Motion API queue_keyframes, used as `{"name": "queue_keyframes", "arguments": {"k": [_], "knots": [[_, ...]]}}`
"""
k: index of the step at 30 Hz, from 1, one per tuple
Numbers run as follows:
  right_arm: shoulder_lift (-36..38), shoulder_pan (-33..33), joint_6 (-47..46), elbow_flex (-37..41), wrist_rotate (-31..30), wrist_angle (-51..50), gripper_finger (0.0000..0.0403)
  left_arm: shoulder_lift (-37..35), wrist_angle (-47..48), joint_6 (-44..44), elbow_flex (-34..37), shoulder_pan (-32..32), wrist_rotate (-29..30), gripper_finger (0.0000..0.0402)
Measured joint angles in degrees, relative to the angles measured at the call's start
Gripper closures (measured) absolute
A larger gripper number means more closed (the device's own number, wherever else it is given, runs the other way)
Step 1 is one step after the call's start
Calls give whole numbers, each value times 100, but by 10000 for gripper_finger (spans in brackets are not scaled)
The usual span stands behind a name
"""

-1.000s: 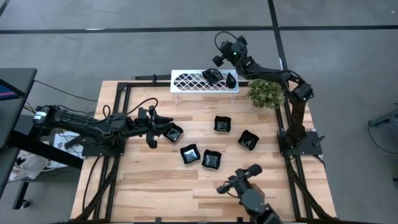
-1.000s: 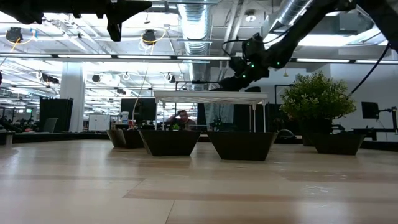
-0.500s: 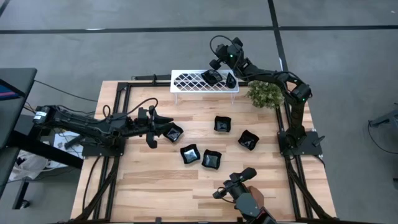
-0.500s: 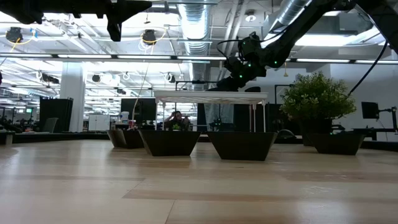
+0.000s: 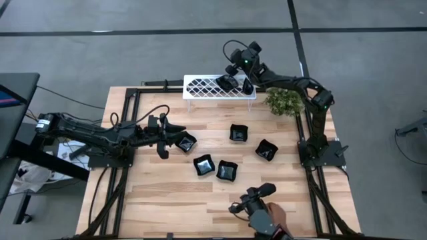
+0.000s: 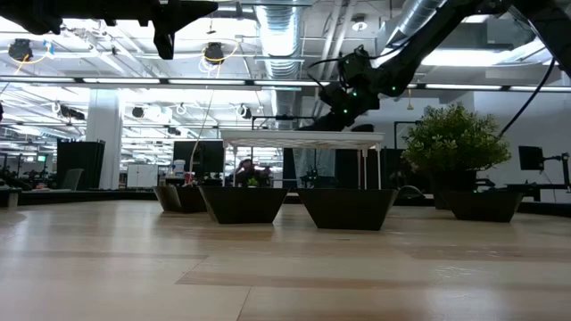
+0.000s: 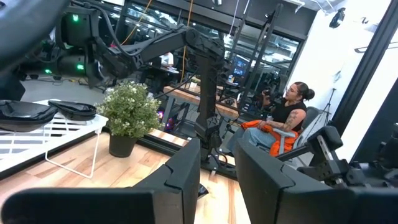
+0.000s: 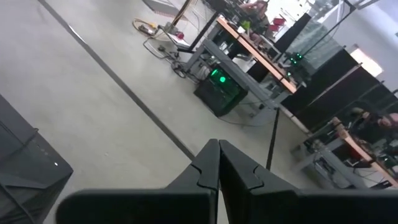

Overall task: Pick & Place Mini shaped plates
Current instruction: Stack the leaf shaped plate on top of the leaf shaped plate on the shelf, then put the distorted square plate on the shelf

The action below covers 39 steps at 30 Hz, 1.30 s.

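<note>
You have two mini shaped plates (image 5: 235,83) on the white rack (image 5: 200,87) and five left on the bench (image 5: 167,193). They look small, black and glossy. Your right gripper (image 5: 235,68), closed and empty, hangs above the rack; your left gripper (image 5: 175,137) stands part open, seemingly empty, beside the nearest plate (image 5: 186,142).

Five small black plates (image 5: 226,171) are lying on the bench (image 5: 167,193); two more are sitting on one white rack (image 5: 203,87). One potted plant (image 5: 283,101) is standing by. Two arms are showing, each carrying one hand.
</note>
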State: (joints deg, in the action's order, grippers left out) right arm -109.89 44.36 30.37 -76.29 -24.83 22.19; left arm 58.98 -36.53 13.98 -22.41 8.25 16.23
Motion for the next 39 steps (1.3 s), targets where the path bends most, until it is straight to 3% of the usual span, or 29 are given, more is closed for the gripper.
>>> {"name": "queue_keyframes", "arguments": {"k": [22,36,39], "knots": [[25,-278,608,0,-816,62,403,0,0,-2,0,0,0,300],[721,-449,335,2,-785,-91,403,0,0,0,0,0,0,300],[1048,-497,-81,2,-361,-550,403,0,0,-2,0,0,0,300]]}}
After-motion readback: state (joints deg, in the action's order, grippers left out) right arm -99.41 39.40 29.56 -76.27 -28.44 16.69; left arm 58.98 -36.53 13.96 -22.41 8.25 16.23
